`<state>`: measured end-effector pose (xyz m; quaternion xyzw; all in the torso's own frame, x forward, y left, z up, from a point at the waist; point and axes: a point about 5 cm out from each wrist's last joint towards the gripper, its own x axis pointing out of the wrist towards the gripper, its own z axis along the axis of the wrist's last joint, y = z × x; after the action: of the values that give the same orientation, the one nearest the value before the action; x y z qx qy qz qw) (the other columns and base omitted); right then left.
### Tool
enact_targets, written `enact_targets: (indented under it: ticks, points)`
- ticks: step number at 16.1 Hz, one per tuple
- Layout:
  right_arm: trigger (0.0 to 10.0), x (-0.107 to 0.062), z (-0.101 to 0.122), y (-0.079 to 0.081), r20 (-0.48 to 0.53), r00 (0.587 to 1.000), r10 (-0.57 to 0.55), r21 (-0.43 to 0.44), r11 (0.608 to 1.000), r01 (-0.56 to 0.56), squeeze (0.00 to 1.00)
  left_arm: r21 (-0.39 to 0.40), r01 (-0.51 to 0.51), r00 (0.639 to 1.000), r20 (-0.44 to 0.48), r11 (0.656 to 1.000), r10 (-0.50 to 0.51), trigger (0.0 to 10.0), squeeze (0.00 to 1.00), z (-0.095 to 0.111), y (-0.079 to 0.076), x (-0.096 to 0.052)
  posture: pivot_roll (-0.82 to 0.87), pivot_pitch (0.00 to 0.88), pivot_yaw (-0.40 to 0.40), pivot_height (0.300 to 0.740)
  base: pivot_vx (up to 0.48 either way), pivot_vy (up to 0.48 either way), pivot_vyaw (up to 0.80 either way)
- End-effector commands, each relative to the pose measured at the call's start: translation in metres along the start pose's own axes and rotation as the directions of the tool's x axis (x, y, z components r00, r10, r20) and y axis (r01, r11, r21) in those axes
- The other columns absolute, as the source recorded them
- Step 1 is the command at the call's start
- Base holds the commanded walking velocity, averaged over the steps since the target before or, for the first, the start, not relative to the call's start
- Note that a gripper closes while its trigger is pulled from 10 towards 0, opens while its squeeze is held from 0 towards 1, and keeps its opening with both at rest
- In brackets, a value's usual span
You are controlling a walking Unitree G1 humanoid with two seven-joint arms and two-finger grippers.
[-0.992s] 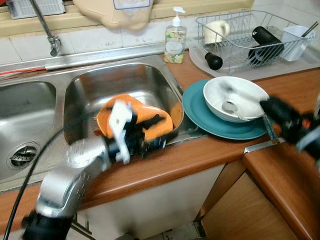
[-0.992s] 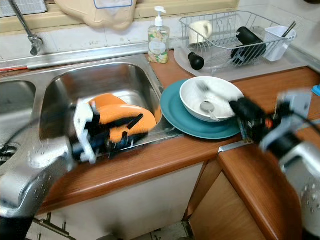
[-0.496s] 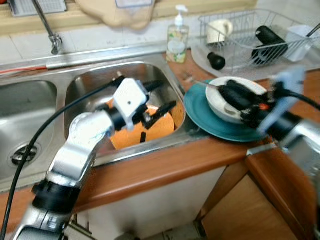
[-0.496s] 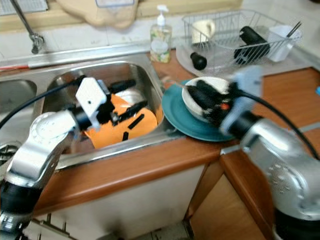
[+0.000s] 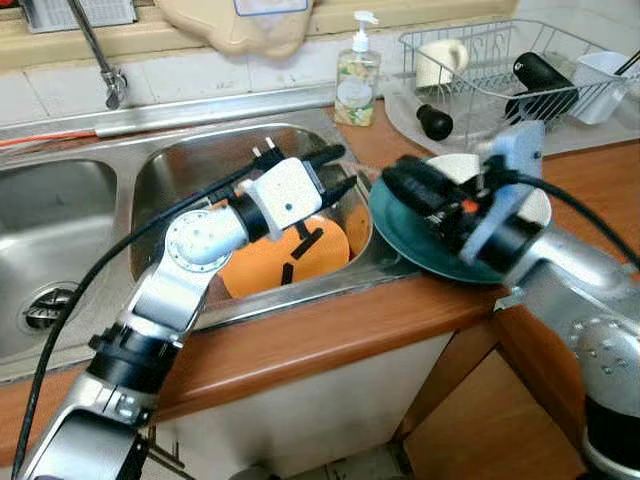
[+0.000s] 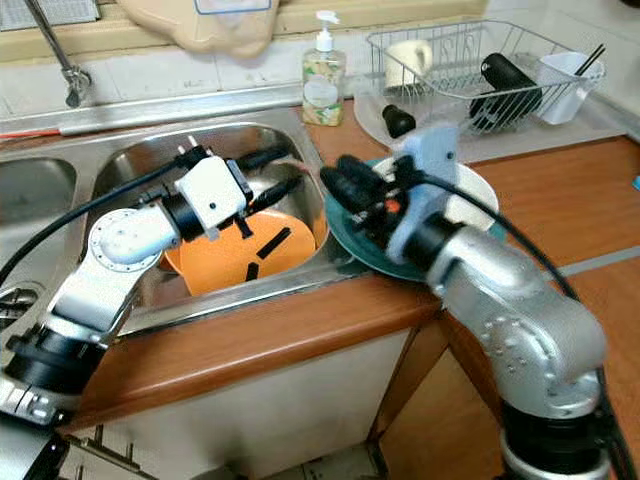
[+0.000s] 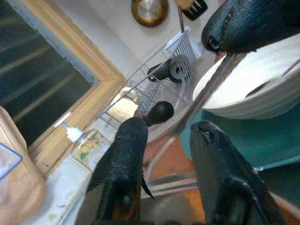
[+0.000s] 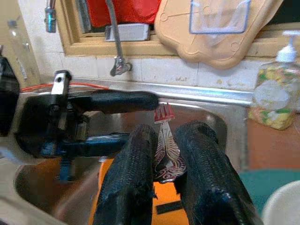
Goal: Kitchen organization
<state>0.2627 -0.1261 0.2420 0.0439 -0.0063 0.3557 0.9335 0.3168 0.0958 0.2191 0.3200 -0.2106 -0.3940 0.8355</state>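
Fork [image 8: 165, 140] now sits pinched in the right gripper [image 6: 345, 185], carried from the bowl [image 5: 535, 205] to the sink [image 5: 200, 165] rim, meeting the spread left gripper [image 5: 335, 170]. No legible writing.

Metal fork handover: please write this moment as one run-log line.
right gripper: shut on metal fork | left gripper: open, facing fork | place: over steel sink

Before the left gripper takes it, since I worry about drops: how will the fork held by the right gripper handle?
The fork looks like thin polished metal, so probably stiff, light and slippery. The right gripper pinches only its handle, so it may pivot. The left gripper is open beside it above the sink, where a dropped fork would probably land.
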Motion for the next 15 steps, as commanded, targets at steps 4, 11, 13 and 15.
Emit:
enact_targets:
  ticks: [4, 11, 13, 15]
  points:
    - [0.0, 0.009, 0.002, 0.012, 0.005, 0.999, 0.042, 0.008, 0.999, -0.042, 0.0, 0.102, -0.001, 1.0, -0.017, 0.995, 0.003, 0.0, 0.0, -0.005, -0.003, 0.006, -0.14, 0.0, 0.043, 0.74, 0.0, 0.0, 0.0]
    - [0.0, 0.012, 0.002, 0.018, 0.011, 0.998, 0.058, 0.021, 0.998, -0.058, 0.0, 0.177, -0.049, 0.997, -0.042, 0.983, 0.057, 0.0, 0.0, -0.015, 0.002, 0.001, -0.13, 0.0, 0.039, 0.74, 0.0, 0.0, 0.0]
    - [10.0, 0.014, 0.001, 0.019, 0.011, 0.999, 0.041, -0.008, 0.999, -0.041, 0.0, 0.22, -0.064, 0.997, -0.035, 0.973, 0.074, 0.0, 0.0, -0.016, 0.005, -0.001, -0.13, 0.0, 0.039, 0.74, 0.0, 0.0, 0.0]
    - [10.0, 0.012, 0.0, 0.021, 0.018, 0.999, 0.049, -0.015, 0.999, -0.049, 1.0, 0.225, -0.067, 0.991, -0.095, 0.972, 0.09, 0.0, 0.0, -0.026, 0.008, -0.006, -0.13, 0.0, 0.039, 0.74, 0.0, 0.0, 0.0]
